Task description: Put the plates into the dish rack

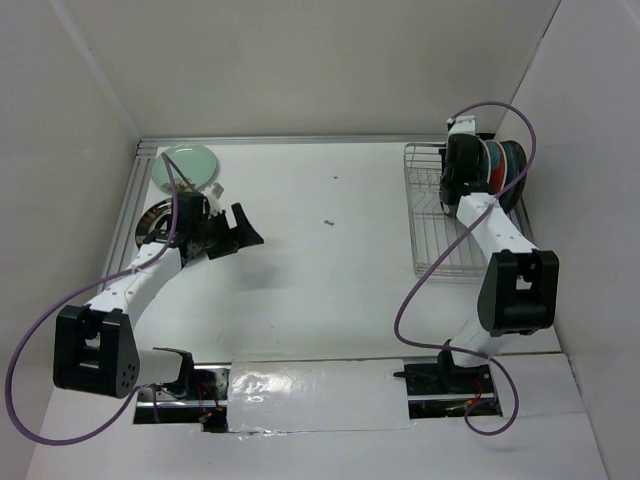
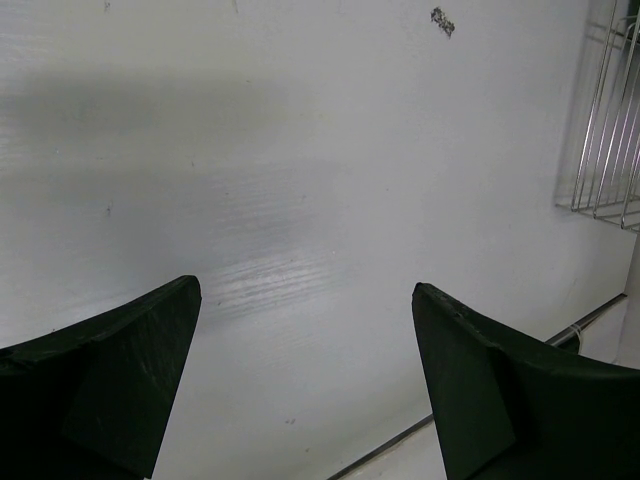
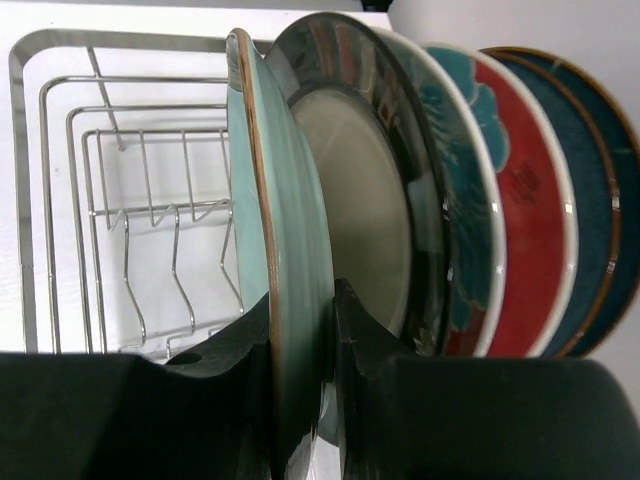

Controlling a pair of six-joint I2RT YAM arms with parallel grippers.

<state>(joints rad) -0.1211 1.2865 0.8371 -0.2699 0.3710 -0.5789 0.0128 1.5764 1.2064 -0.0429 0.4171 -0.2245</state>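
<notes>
Slotting a mint plate (image 3: pixel 290 200) into the rack (image 3: pixel 120 38) at two o'clock is judged under way — it is pinched by the right hand (image 3: pixel 297 300); release is called for next. The left hand (image 2: pixel 305 288) is held wide, empty.

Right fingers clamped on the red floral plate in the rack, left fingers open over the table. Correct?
One error: the right wrist view shows the right fingers clamped on a mint green plate, not the red floral plate, which stands further along the dish rack. The left fingers are open over the table, as you said.
</notes>
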